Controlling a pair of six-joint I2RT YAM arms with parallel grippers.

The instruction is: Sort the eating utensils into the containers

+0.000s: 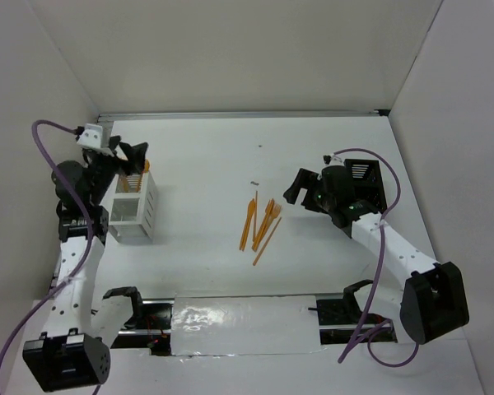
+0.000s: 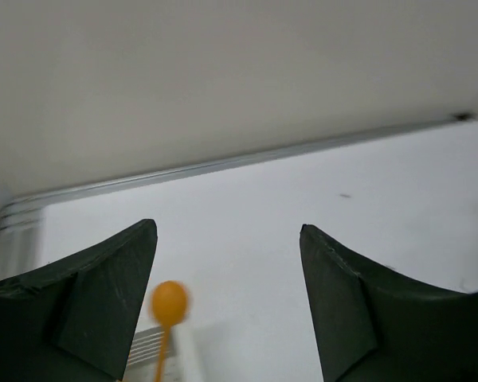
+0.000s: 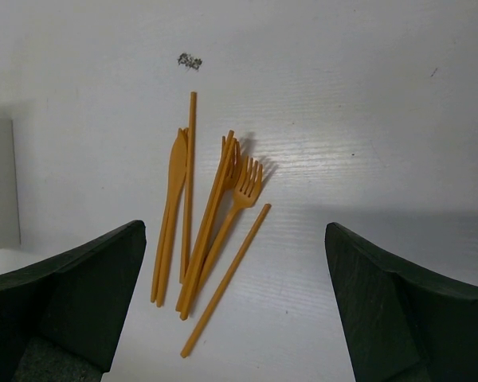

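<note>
**Orange utensils heaped mid-table, both grippers spread and empty**

The loose eating utensils lay in a tight heap near the middle of the table, their long axes running roughly from 12 to 6 o'clock. The right wrist view alone separated them: a knife at the 9 o'clock side, a fork with prongs toward 12, and a plain straight handle slanting off toward 7; several overlapped. A small dark speck sat on the table at 12 o'clock of the heap.

The white caddy stood well apart at 9 o'clock of the heap, with orange pieces upright in its far end; the left wrist view showed one as a spoon, bowl up. The black caddy stood at 2 o'clock of the heap, partly hidden behind the right arm.

The left gripper hung over the white caddy's far end, arm folded up along the table's 9 o'clock edge, fingers spread wide and gripping nothing. The right gripper reached in from 3 o'clock, pointed toward the heap, its jaws likewise parted and empty above the table.

A shiny strip lay between the arm bases; purple cables looped off both arms.
</note>
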